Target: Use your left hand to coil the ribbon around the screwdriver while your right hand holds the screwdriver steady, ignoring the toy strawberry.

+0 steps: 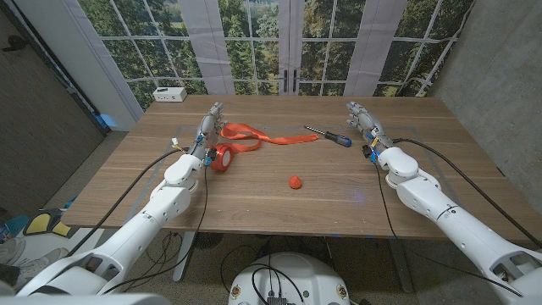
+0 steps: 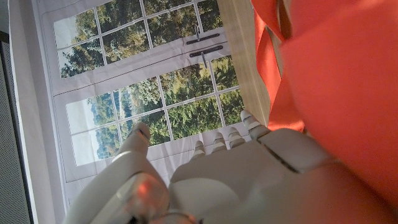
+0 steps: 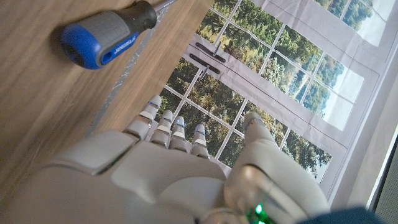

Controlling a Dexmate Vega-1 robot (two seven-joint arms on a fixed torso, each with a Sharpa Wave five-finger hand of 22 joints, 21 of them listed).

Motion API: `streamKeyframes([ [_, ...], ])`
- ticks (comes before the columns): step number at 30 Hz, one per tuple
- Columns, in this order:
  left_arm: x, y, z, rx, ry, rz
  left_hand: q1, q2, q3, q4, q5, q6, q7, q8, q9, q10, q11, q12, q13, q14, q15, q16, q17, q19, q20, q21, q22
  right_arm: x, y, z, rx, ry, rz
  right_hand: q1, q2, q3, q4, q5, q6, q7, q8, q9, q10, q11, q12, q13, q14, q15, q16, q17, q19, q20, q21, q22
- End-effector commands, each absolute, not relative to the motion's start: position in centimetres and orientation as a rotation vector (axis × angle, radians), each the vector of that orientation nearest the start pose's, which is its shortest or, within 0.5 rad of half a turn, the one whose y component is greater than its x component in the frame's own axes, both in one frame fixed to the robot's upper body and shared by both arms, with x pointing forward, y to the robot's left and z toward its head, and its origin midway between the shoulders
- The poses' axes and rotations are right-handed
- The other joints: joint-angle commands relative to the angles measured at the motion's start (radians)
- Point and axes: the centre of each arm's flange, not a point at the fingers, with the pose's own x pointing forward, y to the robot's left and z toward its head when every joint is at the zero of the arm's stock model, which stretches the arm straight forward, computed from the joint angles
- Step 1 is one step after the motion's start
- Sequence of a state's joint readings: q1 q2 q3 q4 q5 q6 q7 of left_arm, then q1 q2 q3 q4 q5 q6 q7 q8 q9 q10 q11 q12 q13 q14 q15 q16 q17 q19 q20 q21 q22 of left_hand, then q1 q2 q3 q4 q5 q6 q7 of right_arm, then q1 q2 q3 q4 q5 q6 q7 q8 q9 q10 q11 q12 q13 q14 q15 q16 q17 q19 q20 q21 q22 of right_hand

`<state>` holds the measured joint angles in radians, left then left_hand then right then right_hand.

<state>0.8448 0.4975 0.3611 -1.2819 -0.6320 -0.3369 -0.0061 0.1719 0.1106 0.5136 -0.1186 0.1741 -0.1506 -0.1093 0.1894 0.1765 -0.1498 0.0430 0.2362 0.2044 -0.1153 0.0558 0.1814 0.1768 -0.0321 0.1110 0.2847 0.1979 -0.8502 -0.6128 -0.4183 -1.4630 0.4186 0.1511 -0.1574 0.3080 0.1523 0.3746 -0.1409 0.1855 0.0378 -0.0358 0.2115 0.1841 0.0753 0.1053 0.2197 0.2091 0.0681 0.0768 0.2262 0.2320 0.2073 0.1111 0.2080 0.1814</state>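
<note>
An orange ribbon (image 1: 254, 135) lies loose on the table left of centre, its rolled end (image 1: 222, 157) close to my left wrist. My left hand (image 1: 207, 127) stands just left of it, fingers stretched out and holding nothing; in the left wrist view the ribbon (image 2: 323, 81) looms close beside that hand (image 2: 236, 180). The screwdriver (image 1: 330, 135), with a blue and grey handle, lies right of centre. My right hand (image 1: 364, 123) stands a little to its right, open and apart from it. In the right wrist view the screwdriver (image 3: 112, 34) lies beside the outstretched fingers (image 3: 165, 121).
A small red toy strawberry (image 1: 294, 181) sits near the table's middle, nearer the front edge. A white box (image 1: 169, 94) stands at the far left corner. The wooden table (image 1: 279, 207) has bare surface in front.
</note>
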Motion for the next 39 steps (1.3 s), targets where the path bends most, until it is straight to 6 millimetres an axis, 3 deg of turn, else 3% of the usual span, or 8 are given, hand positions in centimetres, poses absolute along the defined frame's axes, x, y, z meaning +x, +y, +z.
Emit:
streamKeyframes([
  [1, 64.8, 29.7, -3.1, -0.052, -0.628, -0.177, 0.0, -0.003, -0.001, 0.001, 0.001, 0.006, 0.003, 0.005, 0.003, 0.005, 0.002, -0.002, -0.001, 0.004, 0.001, 0.004, 0.0, 0.004, 0.009, 0.002, 0.002, 62.4, -27.7, 0.3, -0.495, -0.539, 0.008, 0.019, 0.003, 0.011, -0.004, 0.005, 0.016, 0.001, 0.003, 0.002, 0.007, 0.0, 0.009, 0.001, 0.011, -0.004, 0.006, -0.001, 0.01, -0.001, 0.004, 0.002],
  [24, 65.0, 30.1, -3.7, -0.074, -0.622, -0.176, -0.003, -0.003, -0.002, 0.003, 0.001, 0.015, 0.006, 0.001, 0.003, 0.009, 0.003, -0.007, -0.003, 0.006, 0.002, 0.004, 0.0, 0.008, 0.018, 0.0, 0.004, 61.6, -25.4, 2.2, -0.863, -0.431, -0.093, 0.068, 0.036, 0.05, -0.002, 0.004, 0.054, -0.001, 0.007, 0.004, 0.034, -0.02, 0.013, 0.0, 0.028, -0.036, 0.014, -0.002, 0.024, -0.022, 0.009, 0.003],
  [39, 65.5, 30.5, -3.9, -0.078, -0.616, -0.181, -0.005, -0.003, -0.002, 0.004, 0.001, 0.019, 0.004, 0.0, 0.003, 0.011, 0.001, -0.01, -0.004, 0.007, 0.001, 0.004, 0.0, 0.009, 0.019, -0.002, 0.005, 61.9, -23.9, 3.0, -1.037, -0.358, -0.119, 0.093, 0.044, 0.075, 0.012, 0.004, 0.099, -0.003, 0.014, 0.005, 0.063, -0.036, 0.02, 0.0, 0.057, -0.058, 0.029, 0.005, 0.048, -0.033, 0.017, 0.003],
])
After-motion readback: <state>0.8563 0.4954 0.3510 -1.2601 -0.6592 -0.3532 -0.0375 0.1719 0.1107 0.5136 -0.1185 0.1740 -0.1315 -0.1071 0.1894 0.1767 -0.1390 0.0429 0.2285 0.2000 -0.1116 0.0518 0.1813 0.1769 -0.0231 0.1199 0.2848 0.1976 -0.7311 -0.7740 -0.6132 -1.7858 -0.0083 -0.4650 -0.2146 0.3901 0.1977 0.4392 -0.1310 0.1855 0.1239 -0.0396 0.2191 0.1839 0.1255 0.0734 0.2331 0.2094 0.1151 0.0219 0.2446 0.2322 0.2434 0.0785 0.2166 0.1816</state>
